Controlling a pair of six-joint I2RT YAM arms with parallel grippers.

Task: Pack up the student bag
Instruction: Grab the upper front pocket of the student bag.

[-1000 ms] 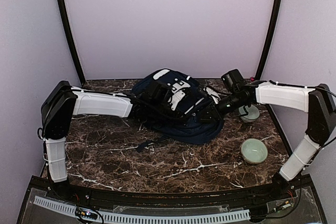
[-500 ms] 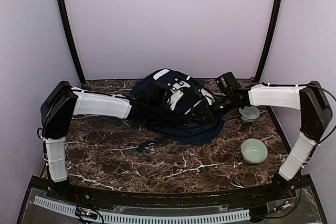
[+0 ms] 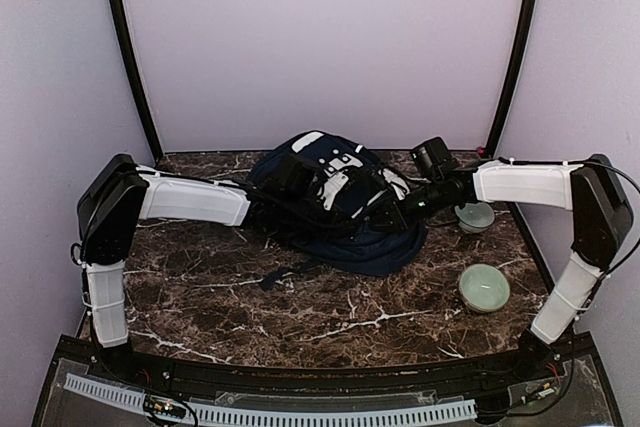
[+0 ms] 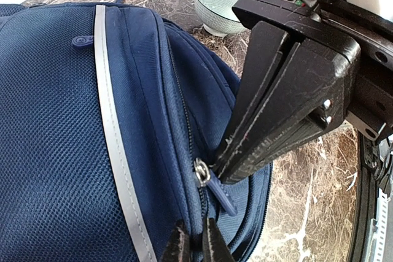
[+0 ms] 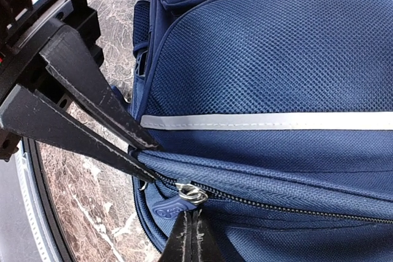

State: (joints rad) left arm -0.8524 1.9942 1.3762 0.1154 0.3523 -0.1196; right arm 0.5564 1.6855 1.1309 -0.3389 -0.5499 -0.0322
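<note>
The student bag [image 3: 372, 247] lies on its side at the back middle of the marble table, navy with a pale stripe [image 5: 258, 121]. Both grippers meet at its right end, by a zipper. The blue zipper pull [image 4: 222, 196] hangs from a metal slider [image 5: 192, 193]. My left gripper [image 4: 195, 246] is shut on a fold of bag fabric just beside the zipper track. My right gripper [image 5: 191, 228] is shut, its tips pressed together on the neck of the pull right under the slider. In the left wrist view the right gripper [image 4: 222, 167] comes in from the upper right.
Two pale green bowls stand right of the bag: one [image 3: 474, 215] close behind the right forearm, the other [image 3: 484, 287] nearer the front. A dark strap [image 3: 290, 272] trails from the bag toward the front. Black frame posts rise at the back corners.
My right arm has shifted left toward the bag's zipper, and its jaws have gone from partly open to shut. The left gripper has kept its hold on the fabric.
</note>
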